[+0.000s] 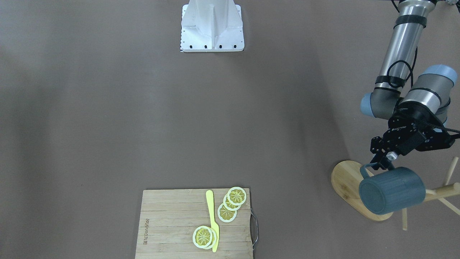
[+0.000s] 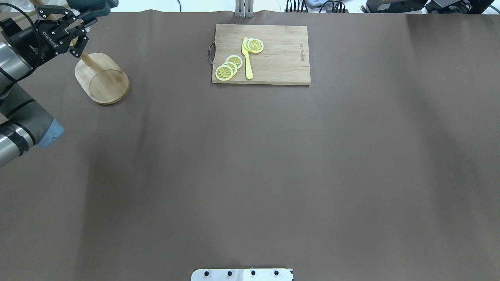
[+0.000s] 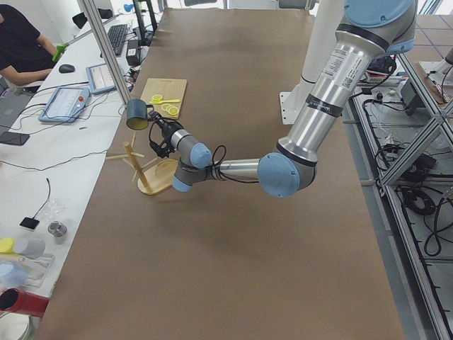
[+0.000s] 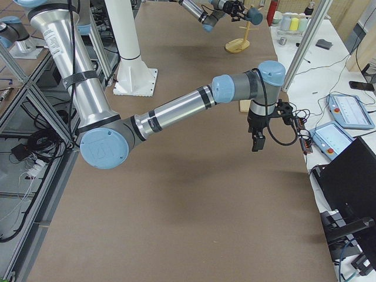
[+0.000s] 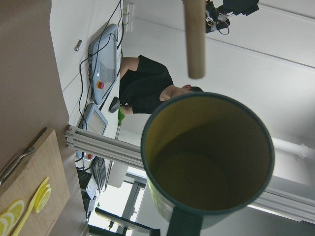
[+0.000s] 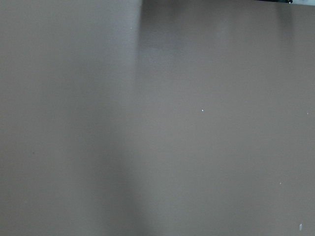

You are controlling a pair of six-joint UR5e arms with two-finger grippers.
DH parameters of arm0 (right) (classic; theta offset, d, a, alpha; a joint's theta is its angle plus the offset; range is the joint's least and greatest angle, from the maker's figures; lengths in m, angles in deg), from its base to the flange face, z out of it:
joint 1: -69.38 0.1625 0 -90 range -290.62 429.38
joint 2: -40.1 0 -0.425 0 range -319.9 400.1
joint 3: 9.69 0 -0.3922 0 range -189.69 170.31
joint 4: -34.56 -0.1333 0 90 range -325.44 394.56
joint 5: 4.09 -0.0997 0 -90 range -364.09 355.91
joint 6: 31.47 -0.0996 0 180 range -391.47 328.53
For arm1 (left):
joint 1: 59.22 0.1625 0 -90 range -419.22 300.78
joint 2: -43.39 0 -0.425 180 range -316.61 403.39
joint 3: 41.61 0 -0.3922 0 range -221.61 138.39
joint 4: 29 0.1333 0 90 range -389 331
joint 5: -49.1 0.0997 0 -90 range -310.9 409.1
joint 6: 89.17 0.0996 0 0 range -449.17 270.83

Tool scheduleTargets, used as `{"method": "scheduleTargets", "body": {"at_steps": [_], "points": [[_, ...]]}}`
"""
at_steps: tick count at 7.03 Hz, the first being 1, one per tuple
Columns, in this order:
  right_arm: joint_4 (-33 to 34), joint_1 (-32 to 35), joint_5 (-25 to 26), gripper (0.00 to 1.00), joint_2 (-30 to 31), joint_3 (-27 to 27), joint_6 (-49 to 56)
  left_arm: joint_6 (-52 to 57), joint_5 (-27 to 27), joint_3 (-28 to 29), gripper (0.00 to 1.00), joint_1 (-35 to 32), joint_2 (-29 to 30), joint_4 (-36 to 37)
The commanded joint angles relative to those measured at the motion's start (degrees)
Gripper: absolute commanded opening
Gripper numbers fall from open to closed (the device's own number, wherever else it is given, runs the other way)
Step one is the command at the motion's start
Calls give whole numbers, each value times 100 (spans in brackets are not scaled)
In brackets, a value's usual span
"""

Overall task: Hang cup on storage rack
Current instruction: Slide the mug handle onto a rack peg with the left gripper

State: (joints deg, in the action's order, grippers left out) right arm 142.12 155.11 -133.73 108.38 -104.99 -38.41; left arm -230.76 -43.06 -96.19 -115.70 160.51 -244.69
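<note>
Lettering burned into the cutting board (image 1: 172, 223) is too small to read from the front. There the left gripper (image 1: 381, 164) pinches the handle of the cup (image 1: 393, 190), which is held on its side above the storage rack (image 1: 346, 180), itself cut off at the frame edge. Overhead, "ROBOTIQ" reads on the gripper body and the cup is mostly out of frame. The left wrist camera shows the cup's yellowish inside, with a rack rod (image 5: 196, 39) ending above the rim. The right gripper (image 4: 257, 141) shows only from the right side, so I cannot tell whether it is open or closed.
</note>
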Motion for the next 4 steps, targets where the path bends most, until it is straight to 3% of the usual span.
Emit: {"method": "scheduleTargets", "body": {"at_steps": [1,4], "points": [[-7,-22,1,100,-16,-24,-78,-322,-56,157,0,-20,-39,-26],[2,-40,19,100,-34,-85,-105,-1035,-39,185,0,-81,-57,-35]]}}
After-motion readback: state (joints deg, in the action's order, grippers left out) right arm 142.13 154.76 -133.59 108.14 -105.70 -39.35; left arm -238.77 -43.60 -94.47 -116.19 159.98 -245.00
